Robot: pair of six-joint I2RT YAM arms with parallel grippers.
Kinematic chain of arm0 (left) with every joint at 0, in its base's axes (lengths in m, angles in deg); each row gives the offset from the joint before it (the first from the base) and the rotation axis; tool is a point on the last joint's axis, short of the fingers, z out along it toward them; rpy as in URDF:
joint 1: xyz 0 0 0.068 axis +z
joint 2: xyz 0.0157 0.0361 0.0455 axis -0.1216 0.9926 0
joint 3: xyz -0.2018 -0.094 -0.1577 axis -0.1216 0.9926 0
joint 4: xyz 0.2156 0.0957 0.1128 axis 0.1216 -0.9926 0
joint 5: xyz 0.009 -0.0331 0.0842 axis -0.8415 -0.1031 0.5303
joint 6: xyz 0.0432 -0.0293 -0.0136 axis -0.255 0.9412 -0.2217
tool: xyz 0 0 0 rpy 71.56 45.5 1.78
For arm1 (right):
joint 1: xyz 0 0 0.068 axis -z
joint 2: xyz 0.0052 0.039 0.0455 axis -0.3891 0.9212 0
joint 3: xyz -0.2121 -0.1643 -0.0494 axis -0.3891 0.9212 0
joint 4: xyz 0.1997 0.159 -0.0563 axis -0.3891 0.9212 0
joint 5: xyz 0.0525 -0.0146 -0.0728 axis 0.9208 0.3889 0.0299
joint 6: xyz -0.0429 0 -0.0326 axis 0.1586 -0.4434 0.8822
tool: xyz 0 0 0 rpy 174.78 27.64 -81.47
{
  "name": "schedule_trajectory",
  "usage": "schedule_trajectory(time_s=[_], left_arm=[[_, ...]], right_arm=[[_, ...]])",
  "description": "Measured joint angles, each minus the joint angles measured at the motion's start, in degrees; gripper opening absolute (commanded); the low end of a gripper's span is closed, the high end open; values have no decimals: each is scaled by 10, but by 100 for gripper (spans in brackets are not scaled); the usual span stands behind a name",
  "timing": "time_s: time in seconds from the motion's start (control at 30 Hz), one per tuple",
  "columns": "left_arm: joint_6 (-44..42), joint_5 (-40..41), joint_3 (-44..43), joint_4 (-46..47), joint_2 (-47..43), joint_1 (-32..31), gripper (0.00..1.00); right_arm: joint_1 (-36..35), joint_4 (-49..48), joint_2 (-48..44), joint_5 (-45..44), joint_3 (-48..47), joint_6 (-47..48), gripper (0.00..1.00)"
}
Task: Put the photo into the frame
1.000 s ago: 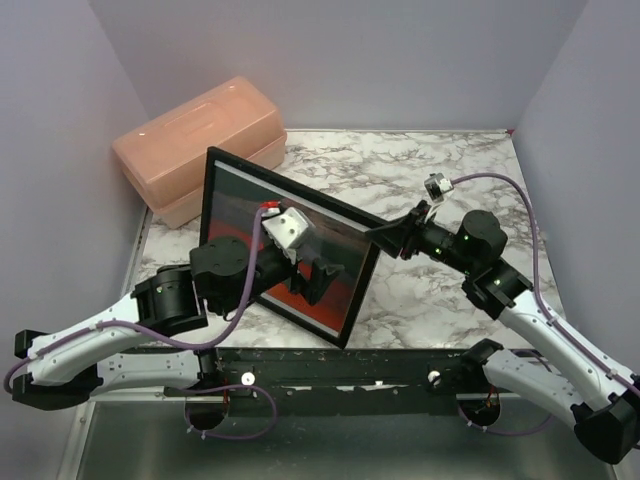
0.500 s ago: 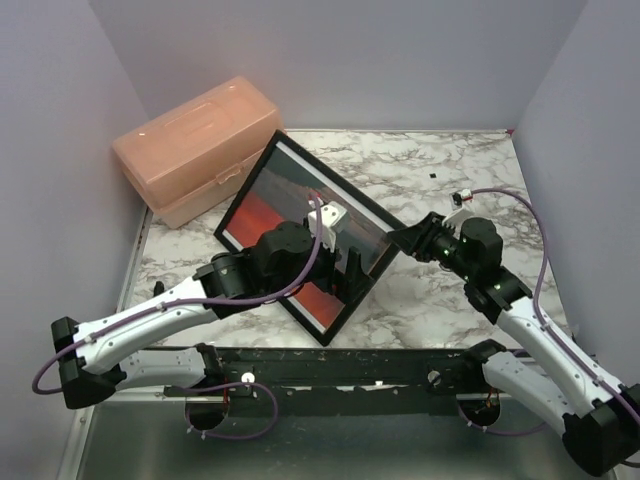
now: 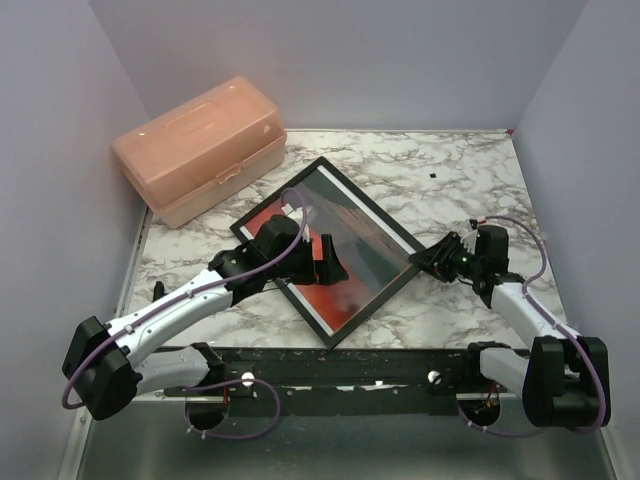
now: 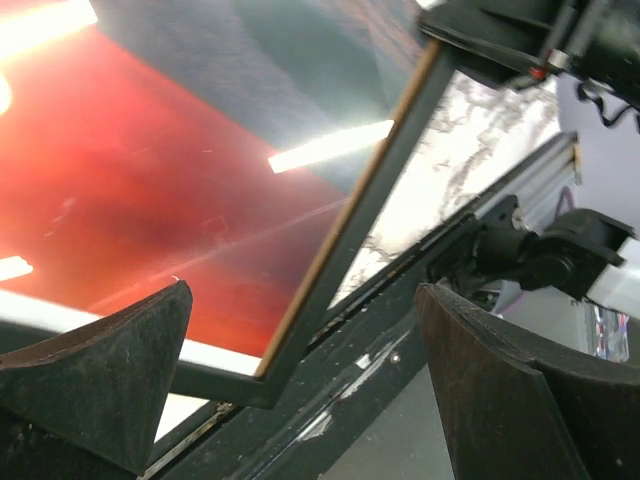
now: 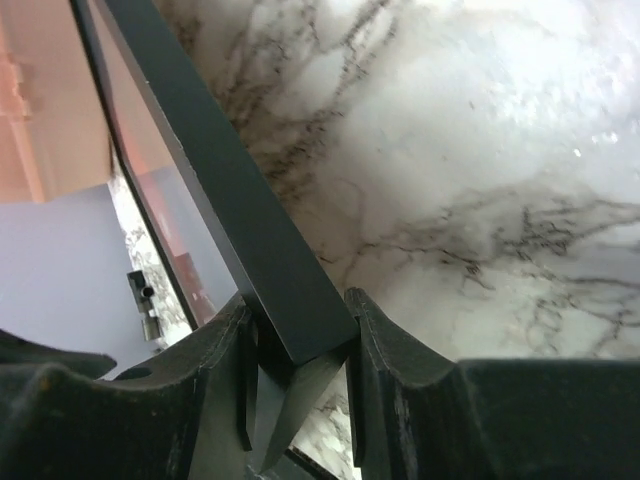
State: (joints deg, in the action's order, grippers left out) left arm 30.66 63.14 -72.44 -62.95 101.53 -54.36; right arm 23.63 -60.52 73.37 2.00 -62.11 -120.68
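1. The frame (image 3: 370, 209) lies face up on the marble bench (image 3: 450, 180). It sits directly beneath the left tool (image 3: 330, 262) and reaches across to the right tool (image 5: 298, 305). A pink lidded box (image 3: 200, 140) stands beyond the frame, apart from both tools.
2. The photo (image 4: 150, 190) sits inside the frame. Its red sunset fills the opening below the left tool, and a strip of white border shows under one finger.
3. The left tool is spread as wide as it goes and holds nothing. It hangs over the frame's edge, and the rail runs below the gap between its fingers.
4. The right tool is narrowed onto one corner of the frame, and the pads appear to lie against both sides of that corner. Whether the corner rests on the bench or sits slightly off it I cannot tell.
5. The frame should handle as stiff, thin and light. Its glossy front (glass or clear sheet, I cannot say which) looks slippery and probably breakable. The place to take hold is the dark rail, never the glazing.
6. A pinch at a single corner gives little control over twist, so the frame could pivot between the pads.
7. The photo is likely limp and easily creased or smudged. Enclosed as it is now, it offers no hold. The task looks nearly finished.
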Motion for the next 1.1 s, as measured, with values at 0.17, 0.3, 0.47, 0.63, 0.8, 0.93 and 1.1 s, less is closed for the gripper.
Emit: schedule_trajectory(time_s=[0.17,0.3,0.47,0.63,0.8,0.93,1.1], left_arm=[[25,-3,46,-13,-4,53,99],[41,-3,88,-19,-23,99,98],[57,5,130,-30,-37,155,99],[59,12,154,-33,-38,193,98],[57,16,179,-30,-36,238,98],[51,15,192,-16,-13,266,99],[43,-1,173,20,49,276,99]], right_arm=[[6,5,-15,-8,27,0,2],[6,4,-29,-28,38,-2,76],[9,14,10,-80,38,31,100],[12,14,43,-84,16,48,100],[11,36,75,-111,-23,75,100],[11,69,129,-129,-91,113,100],[11,92,240,-105,-194,157,100]])
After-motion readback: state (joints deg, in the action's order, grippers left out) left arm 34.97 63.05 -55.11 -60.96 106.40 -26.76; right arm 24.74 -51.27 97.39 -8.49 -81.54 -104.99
